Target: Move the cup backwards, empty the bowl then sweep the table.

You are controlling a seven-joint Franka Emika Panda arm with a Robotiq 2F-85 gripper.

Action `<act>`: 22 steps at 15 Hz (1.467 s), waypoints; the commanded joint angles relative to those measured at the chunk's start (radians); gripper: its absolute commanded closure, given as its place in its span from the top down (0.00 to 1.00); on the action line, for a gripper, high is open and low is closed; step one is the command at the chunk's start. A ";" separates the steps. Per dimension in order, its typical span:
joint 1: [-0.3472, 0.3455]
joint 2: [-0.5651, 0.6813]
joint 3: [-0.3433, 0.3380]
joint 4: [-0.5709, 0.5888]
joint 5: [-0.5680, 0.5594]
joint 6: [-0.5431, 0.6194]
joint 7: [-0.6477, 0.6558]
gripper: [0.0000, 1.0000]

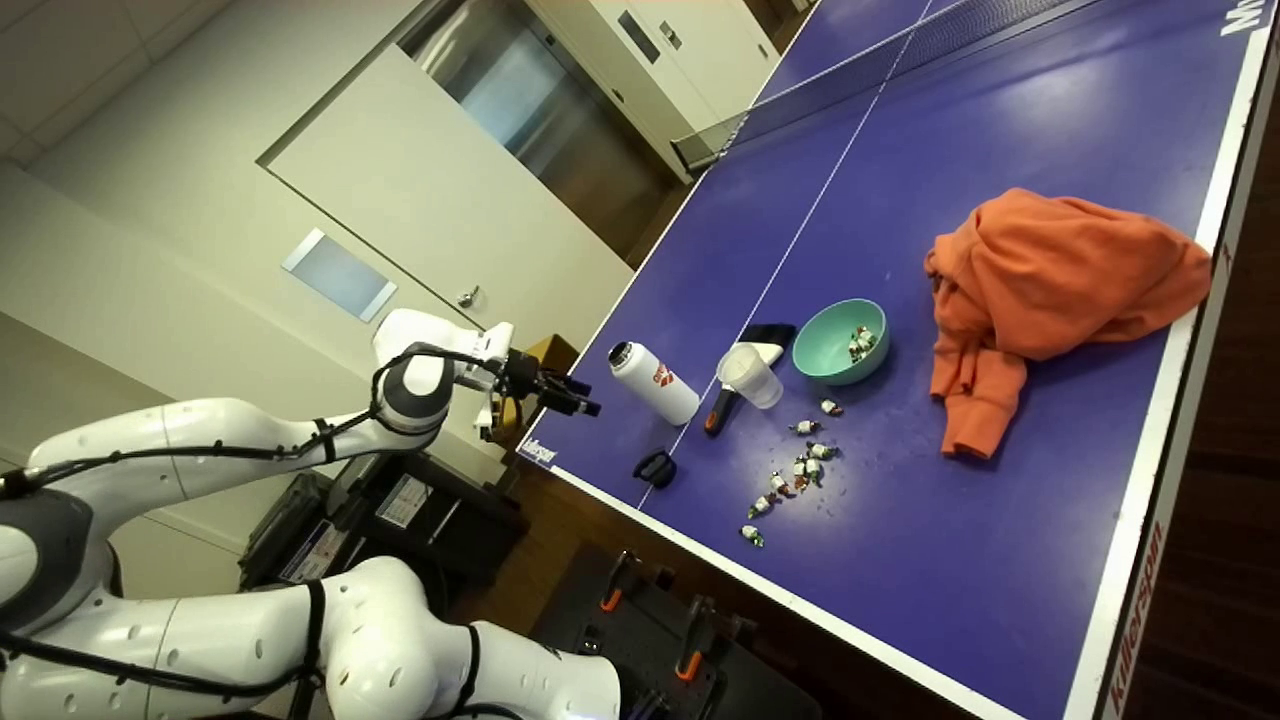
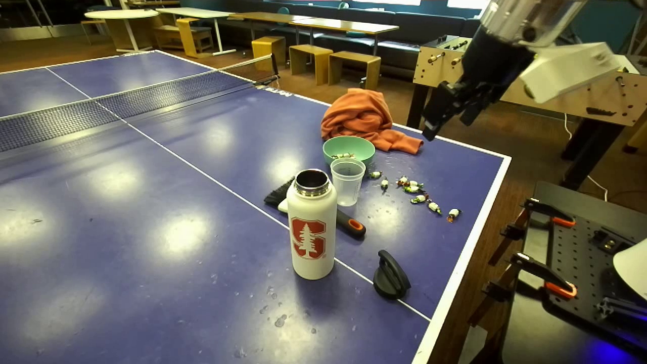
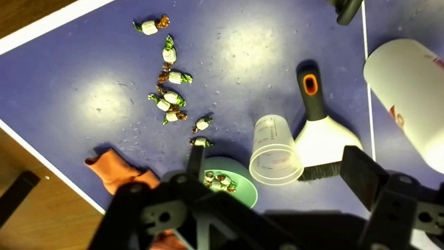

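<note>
A translucent white plastic cup [image 1: 752,380] stands upright on the blue table [image 1: 950,560], beside the brush [image 3: 324,139], which lies flat with its dark bristles towards the net. Close to the cup sits the teal-green bowl [image 2: 349,145], holding several wrapped candies. More candies [image 3: 175,77] lie scattered on the table near the bowl. My gripper [image 2: 449,126] hangs in the air above the table, touching nothing. In the wrist view its fingers [image 3: 362,173] are spread wide with nothing held; cup and brush show between them further down, and the left finger covers part of the bowl.
A white bottle [image 2: 313,242] without its lid stands upright near the cup. Its black lid [image 2: 391,278] lies by the table's near edge. An orange cloth [image 1: 1070,280] is heaped beyond the bowl. A net [image 1: 850,90] crosses the table further back.
</note>
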 commanded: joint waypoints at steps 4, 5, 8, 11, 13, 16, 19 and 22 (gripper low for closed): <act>-0.115 0.419 -0.056 0.222 -0.263 0.101 0.396 1.00; -0.178 0.469 -0.002 0.260 -0.281 0.107 0.441 1.00; -0.163 0.614 -0.041 0.360 -0.367 0.122 0.565 1.00; -0.145 0.735 -0.085 0.443 -0.441 0.167 0.646 1.00; -0.133 0.799 -0.118 0.485 -0.489 0.204 0.677 1.00; -0.146 0.796 -0.120 0.470 -0.493 0.205 0.650 1.00; 0.014 0.815 -0.287 0.489 -0.390 0.244 0.570 1.00; 0.047 0.820 -0.319 0.502 -0.366 0.236 0.574 1.00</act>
